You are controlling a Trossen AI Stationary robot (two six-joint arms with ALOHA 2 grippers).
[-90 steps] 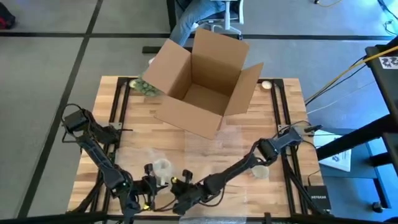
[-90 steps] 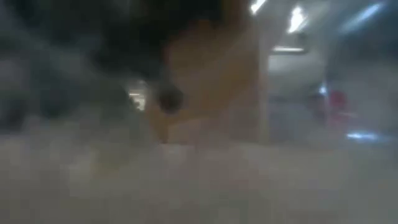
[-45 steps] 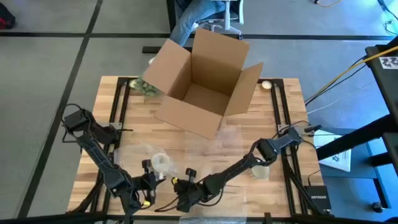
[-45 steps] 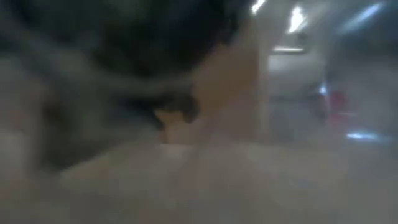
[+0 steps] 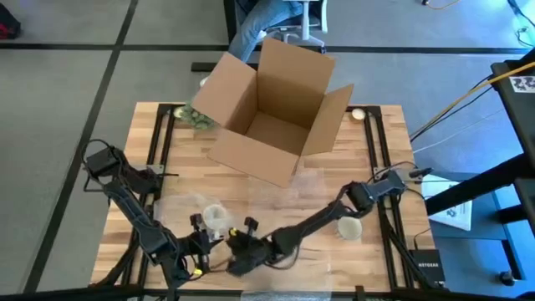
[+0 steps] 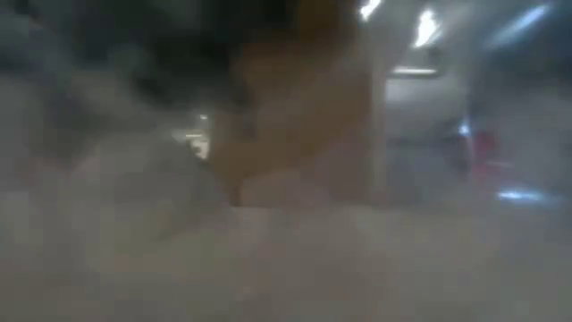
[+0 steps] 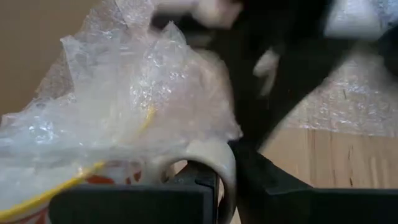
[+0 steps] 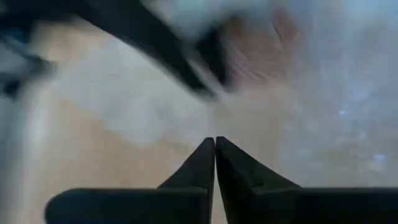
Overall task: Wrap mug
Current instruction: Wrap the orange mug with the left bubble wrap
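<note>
right gripper [image 5: 242,237] — now nearer mug [image 5: 216,220]

Two dark, slender jointed arms are seen, each ended by a black gripper: the left gripper [image 5: 199,234] and the right gripper [image 5: 248,227]. Flat, tapered black fingers [image 8: 200,168] are shown.

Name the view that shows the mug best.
Left wrist view: the mug fills its lower left, handle clear, bubble wrap draped over it. The high view shows it small, by the left tool. The other views are blurred.
</note>
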